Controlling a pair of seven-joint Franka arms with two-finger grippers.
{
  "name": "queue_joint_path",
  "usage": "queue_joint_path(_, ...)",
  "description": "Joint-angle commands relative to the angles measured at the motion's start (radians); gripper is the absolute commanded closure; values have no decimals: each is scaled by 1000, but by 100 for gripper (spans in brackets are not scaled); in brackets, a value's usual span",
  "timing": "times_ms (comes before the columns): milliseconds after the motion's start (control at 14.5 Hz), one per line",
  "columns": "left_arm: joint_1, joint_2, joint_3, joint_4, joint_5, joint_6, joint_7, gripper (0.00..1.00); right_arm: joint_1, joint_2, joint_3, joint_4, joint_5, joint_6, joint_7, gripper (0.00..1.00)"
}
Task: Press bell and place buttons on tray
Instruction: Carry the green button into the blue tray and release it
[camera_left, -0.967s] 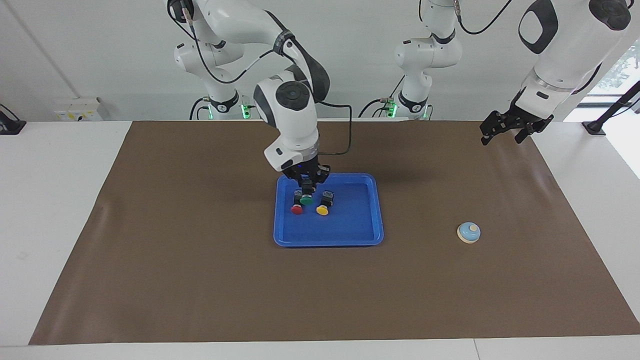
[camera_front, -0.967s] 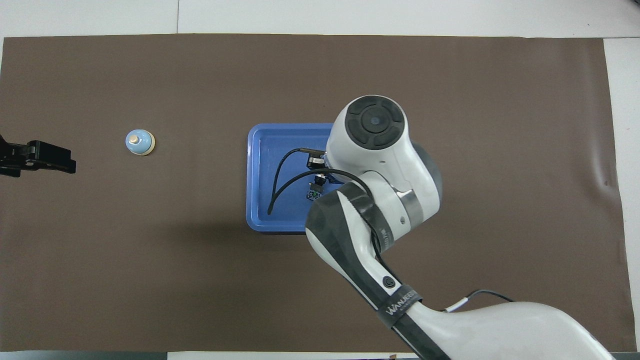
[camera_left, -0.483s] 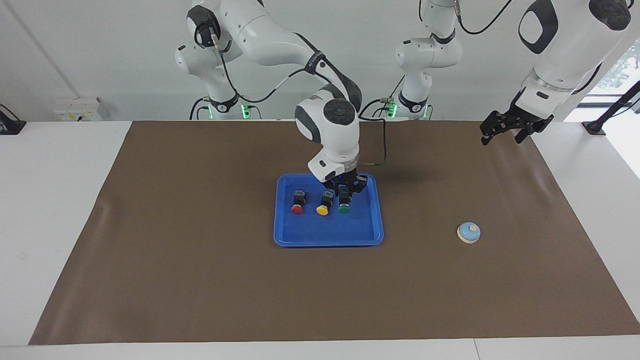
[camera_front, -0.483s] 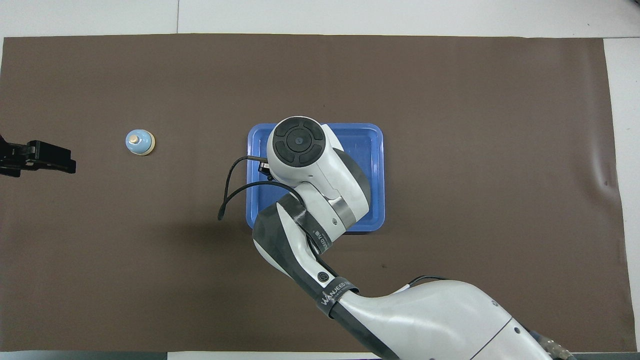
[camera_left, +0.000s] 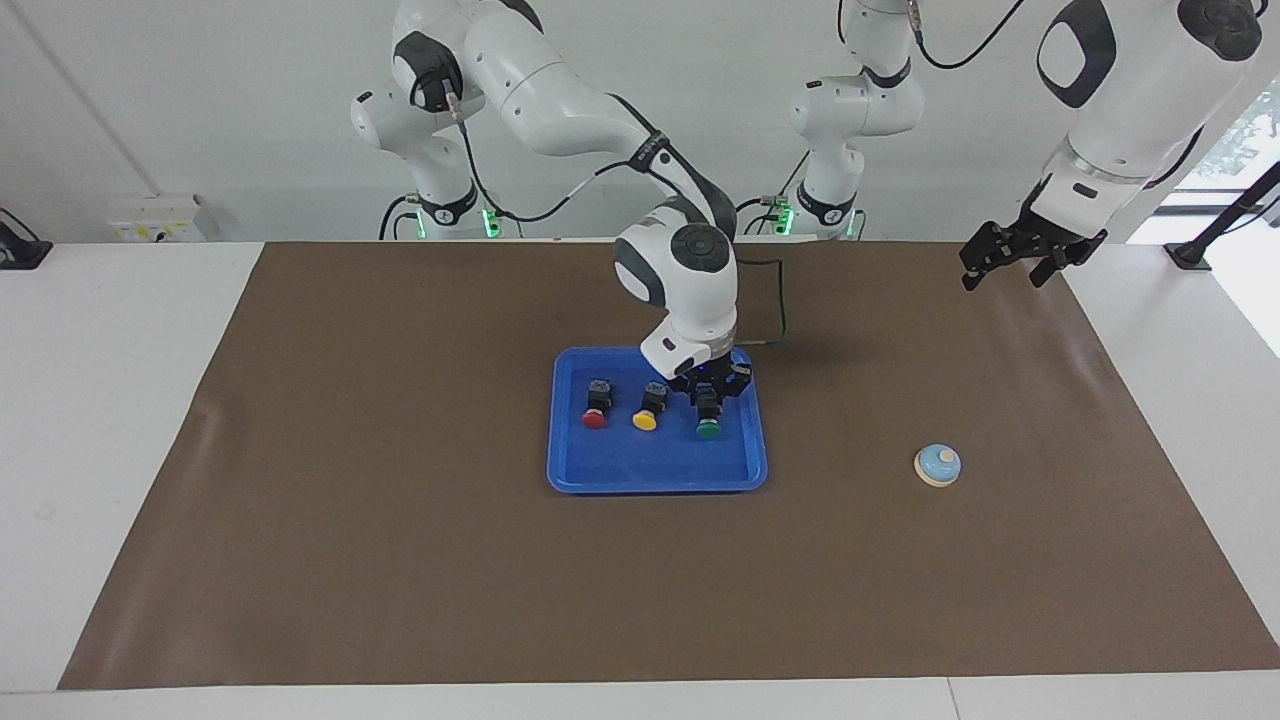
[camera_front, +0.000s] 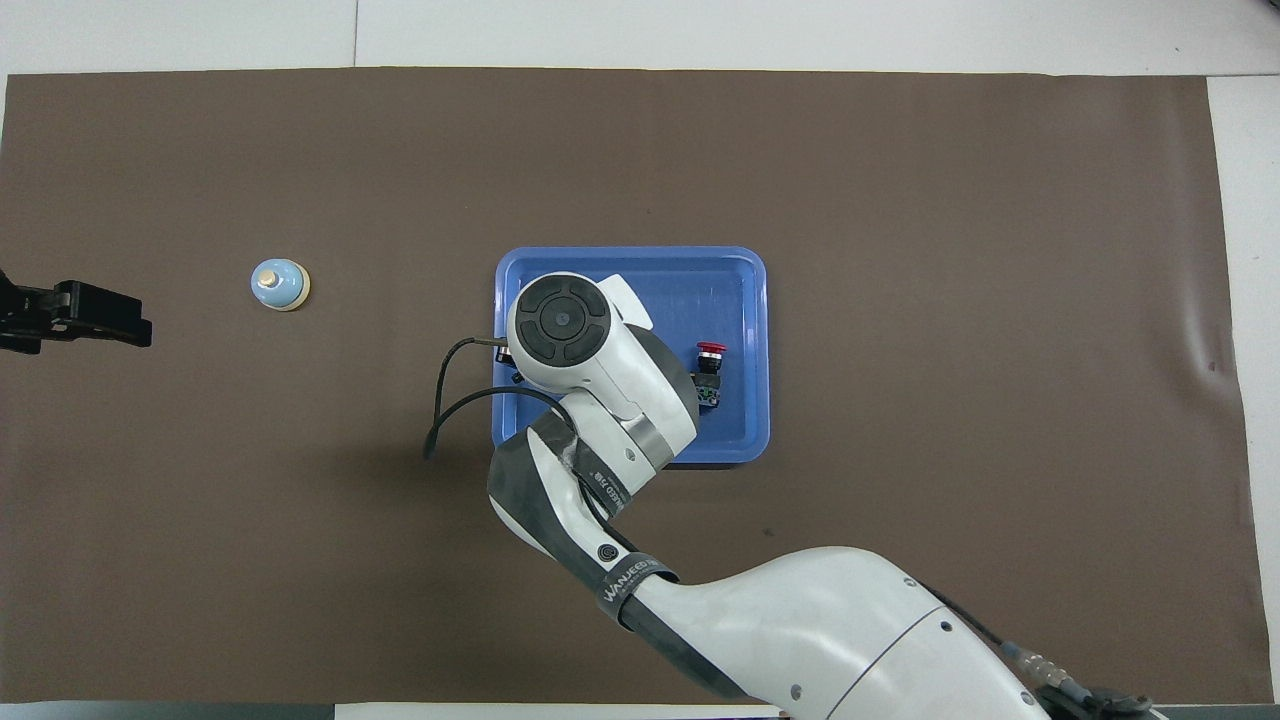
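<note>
I see a brown mat (camera_left: 400, 520) spread flat over most of the white table (camera_left: 110, 400). By the wall, a white socket box (camera_left: 155, 218) sits at the table's edge toward the right arm's end.

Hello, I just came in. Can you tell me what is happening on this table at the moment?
The right pincer is shut on the green button, low over the blue tray at its end toward the left arm. The red button and the yellow button lie in the tray beside it. The bell stands on the brown mat toward the left arm's end. The left pincer waits open, raised over the mat's edge.
</note>
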Motion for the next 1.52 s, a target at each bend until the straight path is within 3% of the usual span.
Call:
queue_joint_path(0,-3,1,3,11,12,-19,-5,0,13,14,-7,1,-39,10,45,100)
queue_joint_path(207,-3,1,3,11,12,-19,-5,0,8,14,-7,3,-37,8,50,100)
queue_joint_path(345,-3,1,3,11,12,-19,-5,0,7,12,-7,4,-37,8,59,0)
queue_joint_path(552,-3,1,3,11,12,-19,-7,0,-9,-25,-9,15,-20,-33,99,0)
queue_joint_path(759,-3,1,3,11,12,-17,-5,0,-65,-78,-6,73,16,-168,99,0)
queue_joint_path(1036,-3,1,3,11,12,-19,-5,0,-215,-181,-1,107,49,-281,62,0)
queue_joint_path(1450,-3,1,3,11,12,-17,-5,0,-430,-321,-7,102,38,-502,-365,0)
